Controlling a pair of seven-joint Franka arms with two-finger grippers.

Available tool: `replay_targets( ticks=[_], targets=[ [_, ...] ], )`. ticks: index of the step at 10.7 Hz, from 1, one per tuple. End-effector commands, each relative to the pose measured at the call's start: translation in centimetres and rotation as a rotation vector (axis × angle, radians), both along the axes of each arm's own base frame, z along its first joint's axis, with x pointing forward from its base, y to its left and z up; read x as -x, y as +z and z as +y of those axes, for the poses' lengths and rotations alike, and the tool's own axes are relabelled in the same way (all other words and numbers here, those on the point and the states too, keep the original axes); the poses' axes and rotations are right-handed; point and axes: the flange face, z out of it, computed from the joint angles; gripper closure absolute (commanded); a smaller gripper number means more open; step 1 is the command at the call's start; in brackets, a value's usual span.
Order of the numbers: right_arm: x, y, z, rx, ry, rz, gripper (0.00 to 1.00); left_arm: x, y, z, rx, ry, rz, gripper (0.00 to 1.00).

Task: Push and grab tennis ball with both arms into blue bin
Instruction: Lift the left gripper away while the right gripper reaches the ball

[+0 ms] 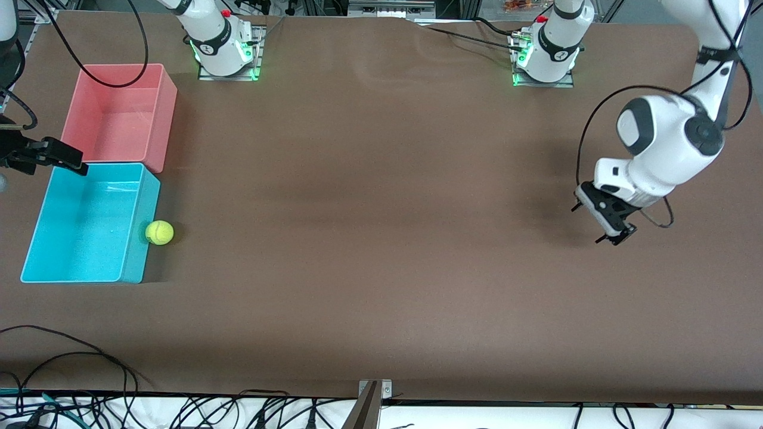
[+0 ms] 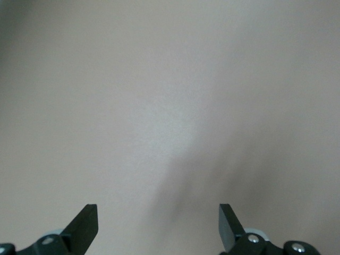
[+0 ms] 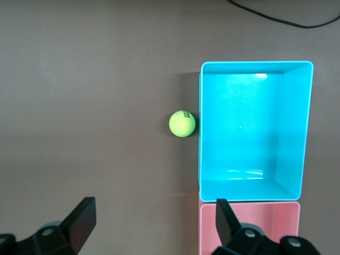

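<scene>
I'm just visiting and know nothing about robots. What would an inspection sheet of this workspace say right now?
Surface: brown table, bare in the middle.
Job's things: tennis ball on the table against the outer wall of the blue bin, not in it; the bin holds nothing.
Clutter: pink bin beside the blue one, farther from the front camera.
Grippers: left claw open over bare table at its own end; right claw open above the bins.
Cables: black cables at the table's near edge.
Surroundings: two more white robot arms at the table's far edge, equipment behind them.
</scene>
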Motion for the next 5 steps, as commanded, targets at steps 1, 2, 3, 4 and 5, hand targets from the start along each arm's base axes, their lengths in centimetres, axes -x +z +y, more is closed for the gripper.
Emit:
replay_targets(
  ticks=[1,2,3,4,5],
  targets=[
    [0.2,0.0,0.1,0.015,0.002,0.018,0.00,2.0,3.5,0.3,-0.001,0.009,-0.034,0.00],
    [0.3,-0.3,0.3,0.015,0.006,0.027,0.00,2.1,4.4,1.2,-0.001,0.026,-0.051,0.00],
    [0.3,-0.5,0.4,0.014,0.003,0.033,0.00,2.1,5.2,1.6,-0.001,0.032,-0.066,0.00],
    [-0.1,-1.2,0.5,0.012,0.003,0.040,0.00,2.0,5.8,1.7,0.000,0.035,-0.078,0.00],
    [-0.8,-2.7,1.6,0.006,0.016,0.058,0.00,1.9,6.9,2.1,-0.001,0.041,-0.098,0.00]
  ],
)
